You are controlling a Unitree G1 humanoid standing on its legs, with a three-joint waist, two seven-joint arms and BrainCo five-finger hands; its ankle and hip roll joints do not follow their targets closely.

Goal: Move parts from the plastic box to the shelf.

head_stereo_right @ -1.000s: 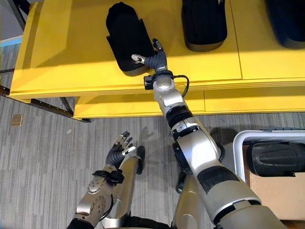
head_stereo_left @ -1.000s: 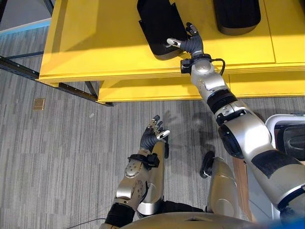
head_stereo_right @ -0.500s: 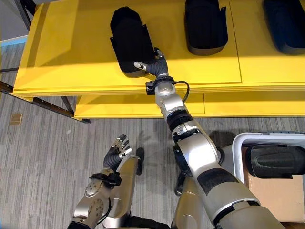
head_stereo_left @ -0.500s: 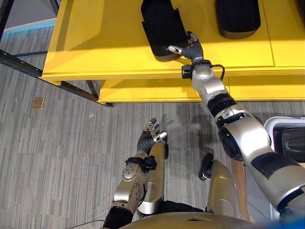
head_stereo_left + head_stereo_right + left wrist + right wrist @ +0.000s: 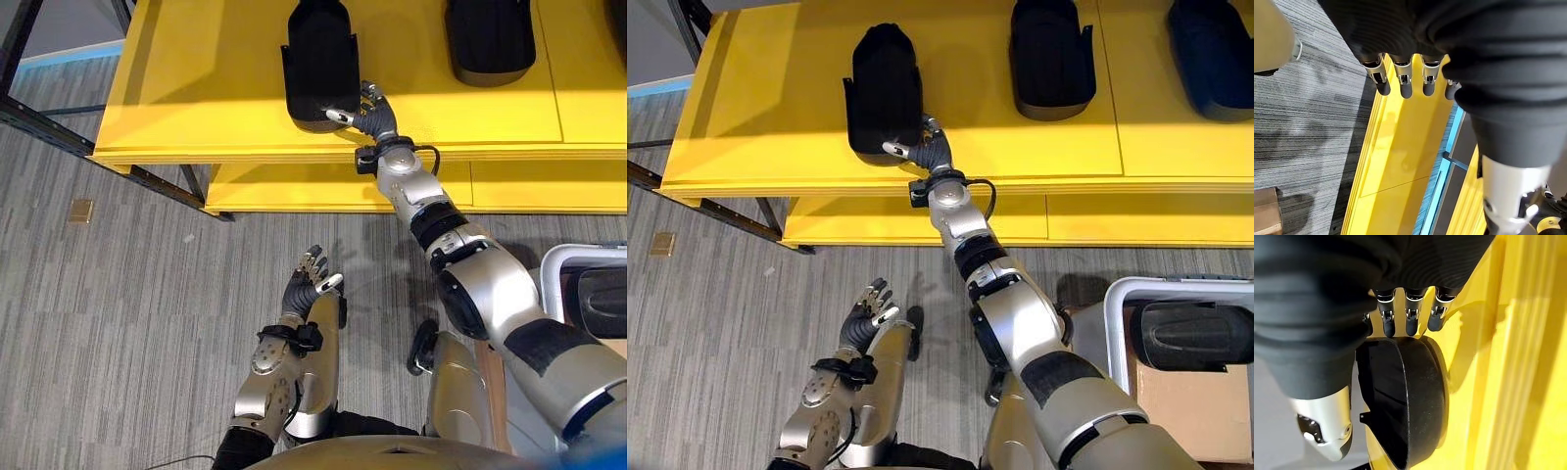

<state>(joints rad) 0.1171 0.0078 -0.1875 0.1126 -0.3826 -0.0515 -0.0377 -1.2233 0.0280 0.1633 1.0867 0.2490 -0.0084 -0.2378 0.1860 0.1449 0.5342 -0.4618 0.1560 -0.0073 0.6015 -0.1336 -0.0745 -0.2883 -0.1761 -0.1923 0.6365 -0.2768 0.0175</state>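
right hand [image 5: 924, 149] open, fingers straight against the near end of a black part [image 5: 884, 90] on the shelf [image 5: 774, 108] — left hand [image 5: 865, 318] open, idle.

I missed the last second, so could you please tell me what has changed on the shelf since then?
The right hand has pushed the near black part leftward along the yellow shelf and turned it straighter, fingers open at its near end. The other black parts and the idle left hand stayed put.
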